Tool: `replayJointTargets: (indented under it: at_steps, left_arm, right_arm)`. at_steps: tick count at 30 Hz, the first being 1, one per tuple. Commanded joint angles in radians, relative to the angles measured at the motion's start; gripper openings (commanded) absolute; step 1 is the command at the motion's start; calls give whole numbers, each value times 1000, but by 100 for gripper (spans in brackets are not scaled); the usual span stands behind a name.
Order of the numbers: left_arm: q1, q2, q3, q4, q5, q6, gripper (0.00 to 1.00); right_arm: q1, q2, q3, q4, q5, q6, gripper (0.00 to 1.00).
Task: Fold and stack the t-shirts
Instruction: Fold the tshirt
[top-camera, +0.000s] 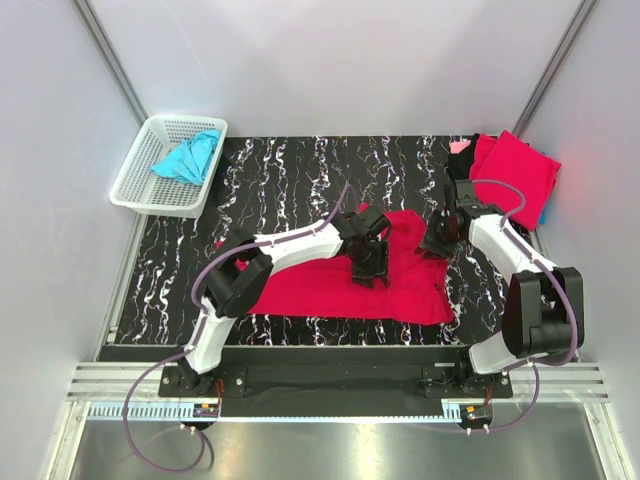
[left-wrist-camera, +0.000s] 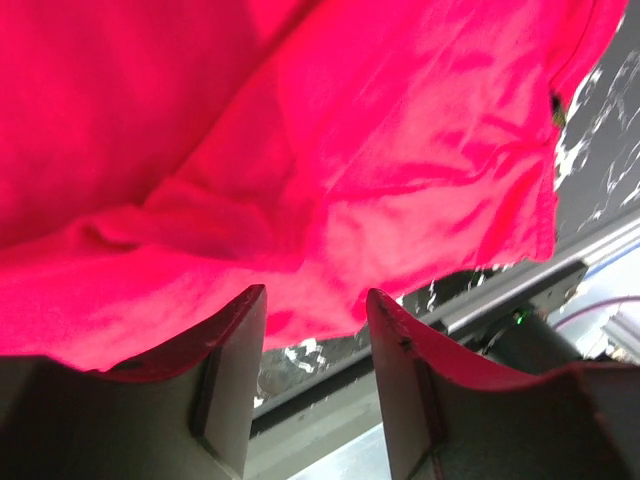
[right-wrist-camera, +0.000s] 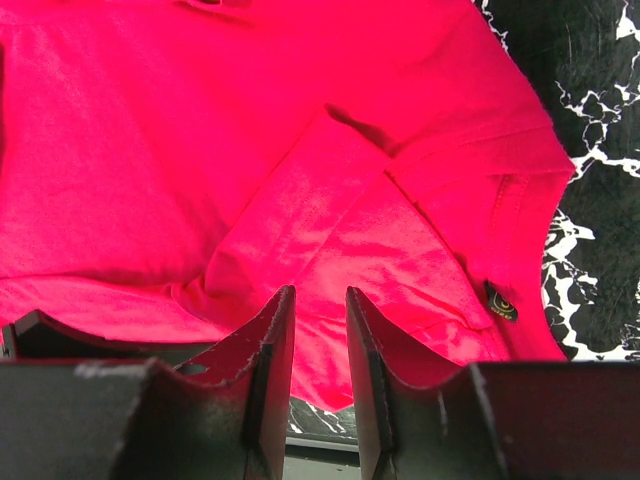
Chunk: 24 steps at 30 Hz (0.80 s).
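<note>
Overhead, I see a crimson t-shirt (top-camera: 400, 285) lying rumpled on the marbled table (top-camera: 300, 170) between both arms. A folded red t-shirt (top-camera: 515, 170) sits far right and a turquoise t-shirt (top-camera: 188, 158) fills the basket (top-camera: 140, 190). The left gripper (left-wrist-camera: 310, 295) stands parted over the rumpled shirt's middle. The right gripper (right-wrist-camera: 320, 295) is narrow over cloth, and I cannot tell if it grips. Both wrist views show the collar tag (right-wrist-camera: 500, 300).

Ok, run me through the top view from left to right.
White basket holding a turquoise t-shirt → left gripper over the spread red t-shirt → right gripper → folded stack, red on top, at the far right.
</note>
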Motion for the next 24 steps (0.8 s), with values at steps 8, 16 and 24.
replayJointTargets:
  at_steps: [8,16,24]
  left_arm:
    - [-1,81,118,16,-77,-36,43]
    - [-1,61,82,-4,-145,-42,19]
    - [1,32,112,-64,-218,-18,0]
  right_arm:
    - [5,-70,-4,-27,35,-17,34]
    - [5,-61,-7,-31,38,-21,34]
    - [5,-47,-18,-31,35,-24,33]
